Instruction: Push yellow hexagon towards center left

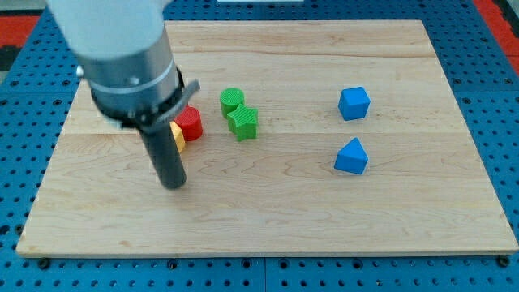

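Observation:
The yellow hexagon is mostly hidden behind my rod; only a small yellow edge shows at the rod's right side, left of centre on the board. A red block touches it on the upper right. My tip rests on the board just below and slightly left of the yellow hexagon, close to it.
A green cylinder and a green star-like block sit together right of the red block. A blue cube and a blue triangular block lie at the view's right. The wooden board sits on a blue pegboard.

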Action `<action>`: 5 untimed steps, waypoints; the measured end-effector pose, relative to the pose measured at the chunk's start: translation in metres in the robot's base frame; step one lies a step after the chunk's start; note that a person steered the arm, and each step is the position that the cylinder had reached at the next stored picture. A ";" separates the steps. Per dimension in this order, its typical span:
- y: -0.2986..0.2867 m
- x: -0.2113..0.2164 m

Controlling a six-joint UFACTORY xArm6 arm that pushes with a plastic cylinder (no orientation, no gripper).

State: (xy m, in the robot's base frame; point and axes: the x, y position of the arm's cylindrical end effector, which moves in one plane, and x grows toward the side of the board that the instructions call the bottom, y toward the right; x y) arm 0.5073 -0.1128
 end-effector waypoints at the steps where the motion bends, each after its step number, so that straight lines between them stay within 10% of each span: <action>1: 0.057 -0.004; 5: 0.038 -0.031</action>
State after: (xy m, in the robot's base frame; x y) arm 0.4766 -0.0745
